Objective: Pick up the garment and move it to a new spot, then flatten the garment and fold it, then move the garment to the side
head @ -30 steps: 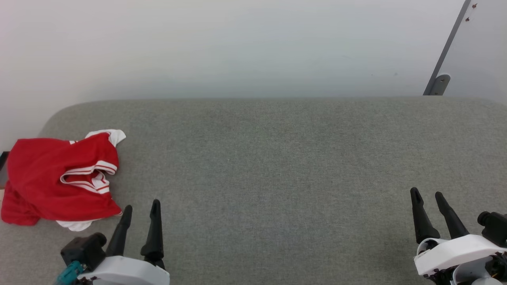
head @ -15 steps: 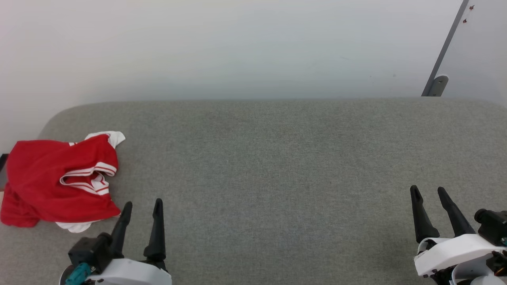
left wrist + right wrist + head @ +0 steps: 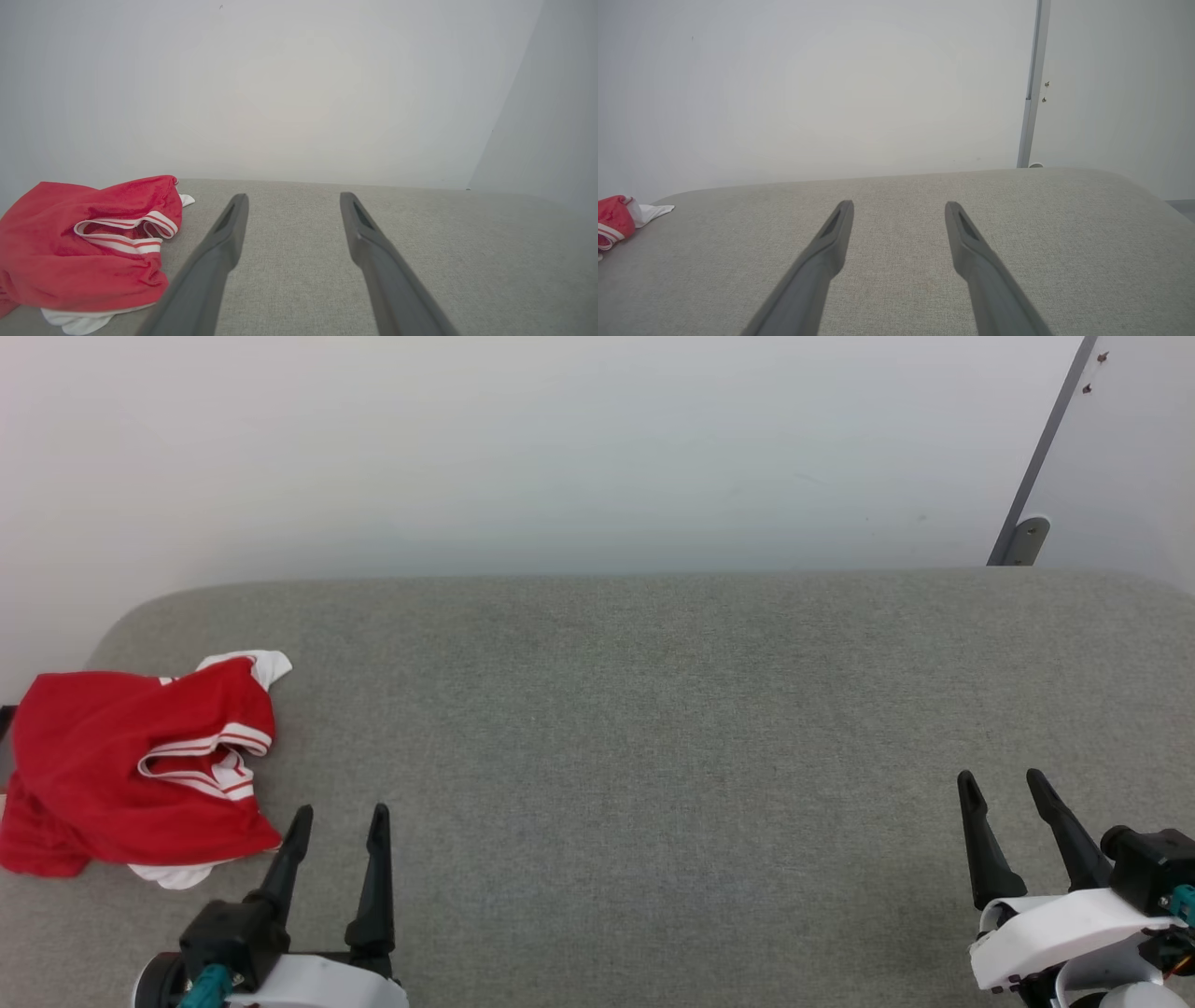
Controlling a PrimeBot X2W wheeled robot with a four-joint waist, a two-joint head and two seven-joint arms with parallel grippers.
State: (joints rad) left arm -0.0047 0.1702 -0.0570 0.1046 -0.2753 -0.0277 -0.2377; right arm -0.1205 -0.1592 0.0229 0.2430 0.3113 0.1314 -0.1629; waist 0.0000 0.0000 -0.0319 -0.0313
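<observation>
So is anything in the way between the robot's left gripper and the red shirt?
Nothing visible is. The open left gripper sits just right of the garment in the head view, with just grey padded surface between them.

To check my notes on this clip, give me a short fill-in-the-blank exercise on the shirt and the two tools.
1. The crumpled T-shirt lies at the ____ end of the grey cushion.
2. Its body is red and its sleeves are ____.
3. The left tool and the right tool are both ____, holding nothing.
Missing words: left; white; open.
</observation>
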